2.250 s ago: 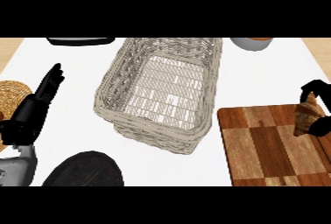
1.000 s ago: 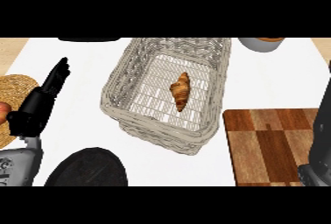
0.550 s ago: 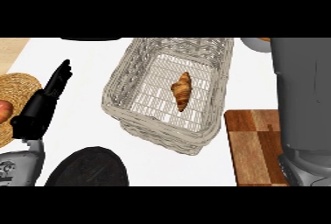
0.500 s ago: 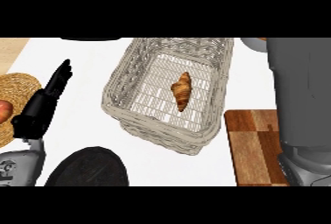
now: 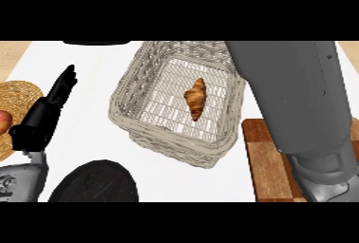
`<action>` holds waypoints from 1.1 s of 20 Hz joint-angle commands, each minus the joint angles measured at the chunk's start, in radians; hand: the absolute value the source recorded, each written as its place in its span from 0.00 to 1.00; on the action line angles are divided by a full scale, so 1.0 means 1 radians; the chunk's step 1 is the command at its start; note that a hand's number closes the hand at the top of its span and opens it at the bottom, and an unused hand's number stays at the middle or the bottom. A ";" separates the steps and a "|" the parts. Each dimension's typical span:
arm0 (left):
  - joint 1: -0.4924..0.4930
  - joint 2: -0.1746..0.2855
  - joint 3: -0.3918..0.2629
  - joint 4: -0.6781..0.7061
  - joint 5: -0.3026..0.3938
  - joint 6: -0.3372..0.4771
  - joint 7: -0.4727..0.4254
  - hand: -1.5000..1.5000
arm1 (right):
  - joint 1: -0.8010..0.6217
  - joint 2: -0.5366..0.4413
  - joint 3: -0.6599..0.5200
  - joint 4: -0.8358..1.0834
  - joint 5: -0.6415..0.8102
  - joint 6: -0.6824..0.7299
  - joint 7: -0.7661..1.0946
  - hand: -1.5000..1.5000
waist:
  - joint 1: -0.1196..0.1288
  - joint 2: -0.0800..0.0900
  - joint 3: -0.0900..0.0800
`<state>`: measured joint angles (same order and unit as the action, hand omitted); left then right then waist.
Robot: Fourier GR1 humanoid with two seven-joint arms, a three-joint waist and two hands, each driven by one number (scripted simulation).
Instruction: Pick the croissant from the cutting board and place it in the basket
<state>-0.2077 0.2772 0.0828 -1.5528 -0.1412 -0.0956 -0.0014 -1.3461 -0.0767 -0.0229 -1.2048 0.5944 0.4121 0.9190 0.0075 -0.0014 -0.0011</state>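
The golden-brown croissant (image 5: 195, 98) lies on the floor of the grey wicker basket (image 5: 140, 80), near its middle, with no hand touching it. The wooden cutting board (image 5: 266, 163) shows at the lower right with nothing visible on it, partly covered by my right forearm. That grey forearm rises along the right side and runs out past the top, so the right hand is out of sight. At the left edge my left hand (image 5: 48, 111) rests open, fingers straight and pointing up.
A woven straw mat (image 5: 15, 95) with a reddish fruit (image 5: 4, 121) on it sits at the far left. A black round plate (image 5: 97, 182) lies at the lower left. A dark object (image 5: 98, 42) peeks in at the top edge.
The croissant went from my right hand over the board into the basket. The right forearm then swung up across the right side, covering more of the basket's rim.
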 commanded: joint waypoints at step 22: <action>-0.043 -0.019 0.007 0.032 -0.030 0.008 0.010 0.50 | 0.011 0.054 -0.133 0.019 -0.015 -0.181 -0.025 0.00 | -0.008 0.005 0.001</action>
<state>-0.2117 0.2663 0.0969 -1.5527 -0.1508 -0.1038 -0.0001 -1.3345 -0.0540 -0.0993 -1.1663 0.5667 0.3847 0.8768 0.0044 0.0007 -0.0001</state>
